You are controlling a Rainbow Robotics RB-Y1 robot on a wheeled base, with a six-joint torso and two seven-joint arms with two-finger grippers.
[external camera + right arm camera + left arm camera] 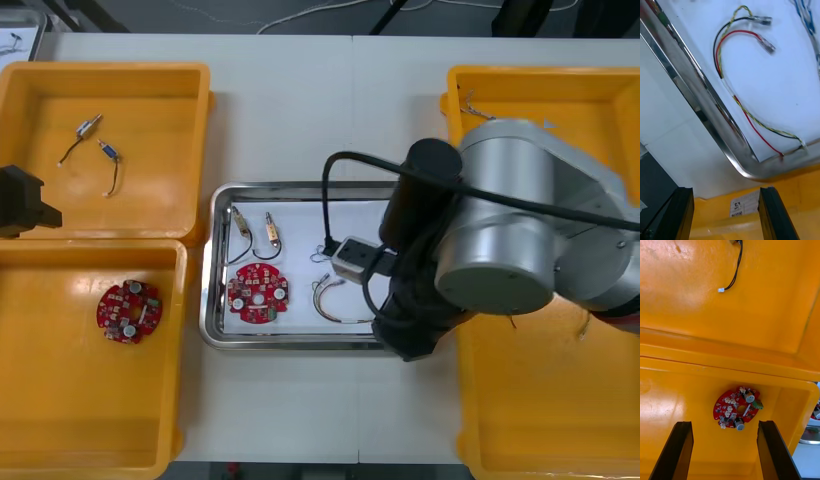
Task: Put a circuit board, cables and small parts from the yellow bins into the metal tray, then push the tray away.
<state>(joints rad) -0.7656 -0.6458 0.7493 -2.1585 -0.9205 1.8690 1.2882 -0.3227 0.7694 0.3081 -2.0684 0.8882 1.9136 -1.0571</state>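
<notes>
The right gripper [724, 191] hung open and empty over the five-o'clock corner of the tray [208, 290]. There the shiny rim ran just beside the right bin [797, 195]. The red and yellow cable [752, 125] lay inside that corner, one end touching the rim. A circuit board [257, 295] sat toward the tray's seven o'clock, with bare white floor between it and the cable. At the table's nine o'clock the left gripper [724, 423] waited open, with a second board [738, 408] lying in the near left bin [60, 440].

Front camera steeply above light table [290, 100], wrist cameras close, right facing shiny metal tray [707, 108], left facing yellow bins [730, 348], both shared.
</notes>
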